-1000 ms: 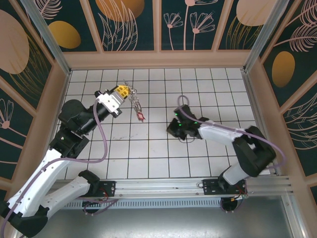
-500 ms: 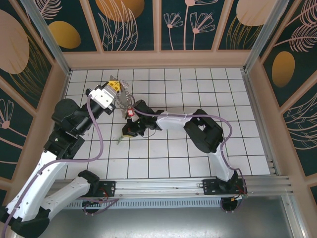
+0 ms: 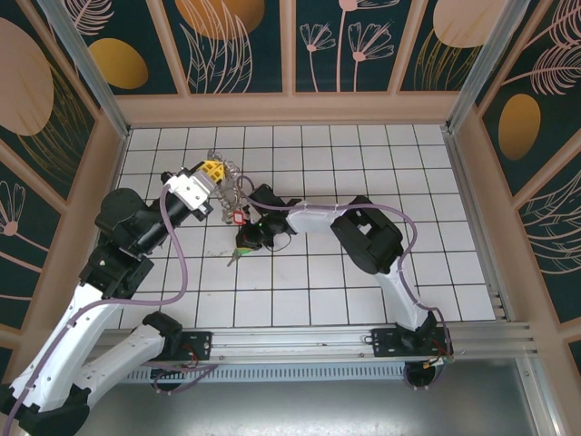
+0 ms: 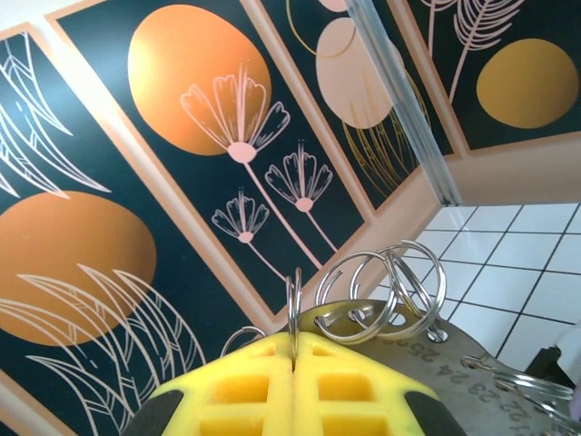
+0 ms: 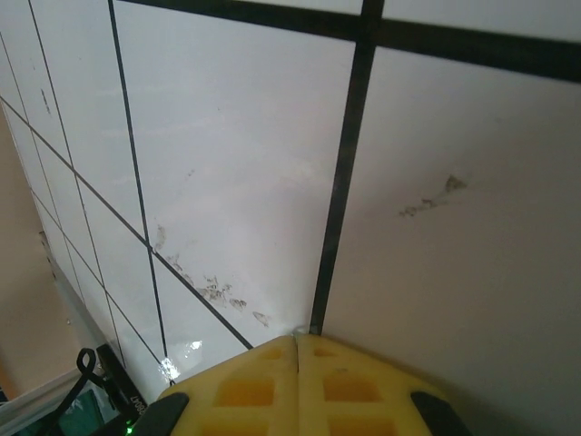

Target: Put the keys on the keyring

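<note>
Threading step, both tools closed

Nearest, close to the white tiled floor point(image 5: 227, 182): a small key's thin silver shaft. Just beyond, right gripper point(image 3: 245, 243) down low at the floor, yellow pads point(image 5: 245, 391) pressed fully together; pinching the key, with its shaft sticking out past the tip. Further back and raised, keys point(image 3: 234, 204) dangling with a red tag point(image 3: 238, 216), hung from the keyring point(image 4: 458, 368), a brownish-grey numbered metal plate carrying silver split rings point(image 4: 390, 263). Behind them, left gripper point(image 3: 211, 173) clamped tight on one thin wire ring point(image 4: 295, 291) of that bunch, holding the keyring aloft near the right gripper.

To do this step well: keep the left hold steady and the plate's free end exposed; secure the loose key by its head, shaft pointing outward; bring up slowly and thread through the eye, not alongside.

Hard to make out: plate's open end, cut off at the frame edge; key count; green, yellow or black heads, lost in the tangle. Farthest, floral wall panels point(image 3: 290, 45)
</note>
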